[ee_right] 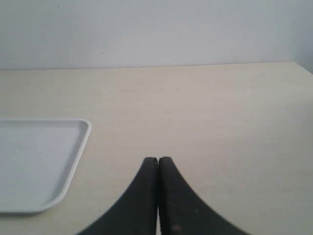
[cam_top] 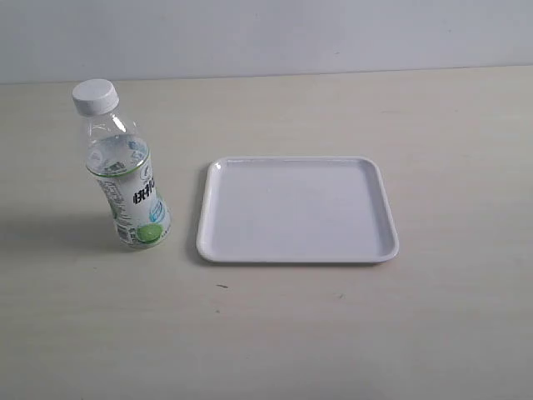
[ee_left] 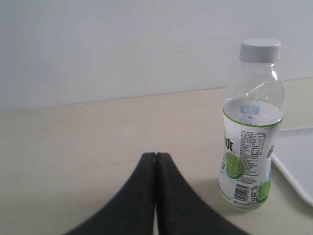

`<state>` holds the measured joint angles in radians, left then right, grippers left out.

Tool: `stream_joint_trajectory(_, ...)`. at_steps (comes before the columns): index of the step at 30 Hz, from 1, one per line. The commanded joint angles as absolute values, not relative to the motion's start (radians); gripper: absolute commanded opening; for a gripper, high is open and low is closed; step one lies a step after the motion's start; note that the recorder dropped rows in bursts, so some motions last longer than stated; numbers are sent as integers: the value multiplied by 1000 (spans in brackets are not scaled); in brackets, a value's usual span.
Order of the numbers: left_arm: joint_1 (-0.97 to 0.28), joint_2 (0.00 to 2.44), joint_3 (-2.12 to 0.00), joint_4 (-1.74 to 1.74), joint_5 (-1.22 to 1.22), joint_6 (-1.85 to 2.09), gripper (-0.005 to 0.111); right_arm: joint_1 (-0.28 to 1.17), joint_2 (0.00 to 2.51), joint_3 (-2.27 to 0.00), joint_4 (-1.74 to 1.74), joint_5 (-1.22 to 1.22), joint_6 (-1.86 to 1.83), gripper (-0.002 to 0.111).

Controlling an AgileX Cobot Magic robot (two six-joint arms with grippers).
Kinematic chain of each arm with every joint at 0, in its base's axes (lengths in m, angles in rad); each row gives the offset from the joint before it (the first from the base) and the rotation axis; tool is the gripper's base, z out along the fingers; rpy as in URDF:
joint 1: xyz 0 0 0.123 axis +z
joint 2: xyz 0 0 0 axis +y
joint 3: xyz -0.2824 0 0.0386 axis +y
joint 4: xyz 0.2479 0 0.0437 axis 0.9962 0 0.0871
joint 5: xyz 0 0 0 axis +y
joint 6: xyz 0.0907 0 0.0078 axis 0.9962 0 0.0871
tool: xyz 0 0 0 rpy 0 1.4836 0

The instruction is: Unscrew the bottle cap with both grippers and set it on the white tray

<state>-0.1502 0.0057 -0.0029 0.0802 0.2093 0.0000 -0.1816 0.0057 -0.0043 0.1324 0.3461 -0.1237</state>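
The clear bottle [cam_top: 127,179] stands upright on the table at the left, its white ribbed cap [cam_top: 94,97] screwed on. To its right lies the white tray [cam_top: 215,242], with nothing on it. Neither gripper shows in the exterior view. In the left wrist view my left gripper [ee_left: 155,156] is shut with nothing in it, well above the table and apart from the bottle [ee_left: 250,142] and its cap [ee_left: 260,49]. My right gripper [ee_right: 158,160] is also shut on nothing, over bare table beside a corner of the tray [ee_right: 80,147].
The pale wooden tabletop [cam_top: 333,333] ends at a light wall [cam_top: 266,33] at the back. A strip of the tray's edge [ee_left: 298,181] shows in the left wrist view beyond the bottle.
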Motion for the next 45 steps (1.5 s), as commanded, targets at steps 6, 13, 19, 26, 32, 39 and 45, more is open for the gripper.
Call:
stream_joint_trajectory(6,-149,0,0,71,208,0,0,-186,0,0,131,338,-129,0)
stream_joint_trajectory(13,-149,0,0,71,208,0,0,-186,0,0,131,338,-129,0)
stream_joint_trajectory(19,-149,0,0,-26,143,-186,0,-186,0,0,131,338,-129,0)
stream_joint_trajectory(26,-149,0,0,-66,-200,-424,0,-186,0,0,131,338,-129,0)
stream_joint_trajectory(32,-149,49,-141,-62,-631,-352,0,-186,0,0,131,338,-129,0)
stream_joint_trajectory(39,-149,500,-324,-46,-560,-198,0,-186,0,0,131,338,-129,0)
stream_joint_trajectory(45,-149,1015,-324,251,-566,-191,0,-186,0,0,131,338,-129,0)
